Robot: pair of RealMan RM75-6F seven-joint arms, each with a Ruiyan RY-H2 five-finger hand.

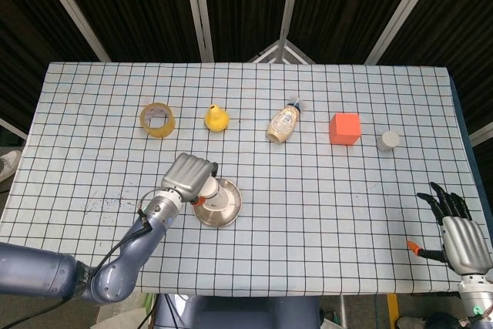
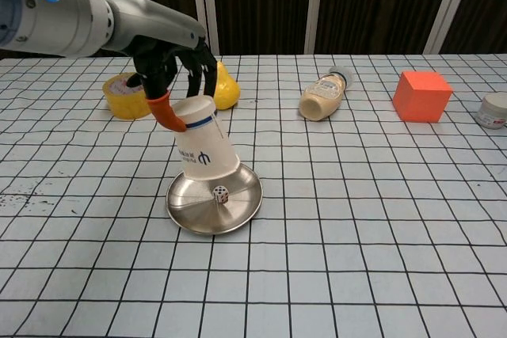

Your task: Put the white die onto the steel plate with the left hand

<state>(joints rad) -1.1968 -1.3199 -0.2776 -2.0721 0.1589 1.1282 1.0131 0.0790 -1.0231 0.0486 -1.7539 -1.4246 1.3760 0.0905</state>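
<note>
A small white die [image 2: 221,192] lies inside the round steel plate [image 2: 244,205], which also shows in the head view as the steel plate [image 1: 228,207]. My left hand [image 2: 175,65] grips an upside-down white paper cup [image 2: 203,151] from above, tilted, with its mouth just over the plate beside the die. In the head view the left hand [image 1: 189,176] covers part of the paper cup [image 1: 209,191]. My right hand [image 1: 456,226] rests open at the table's near right corner, holding nothing.
A yellow tape roll [image 1: 157,119], a yellow pear [image 1: 216,118], a lying bottle [image 1: 283,122], an orange cube [image 1: 345,129] and a small white jar [image 1: 389,140] stand in a row across the table's middle. The right hand's thumb has an orange tip.
</note>
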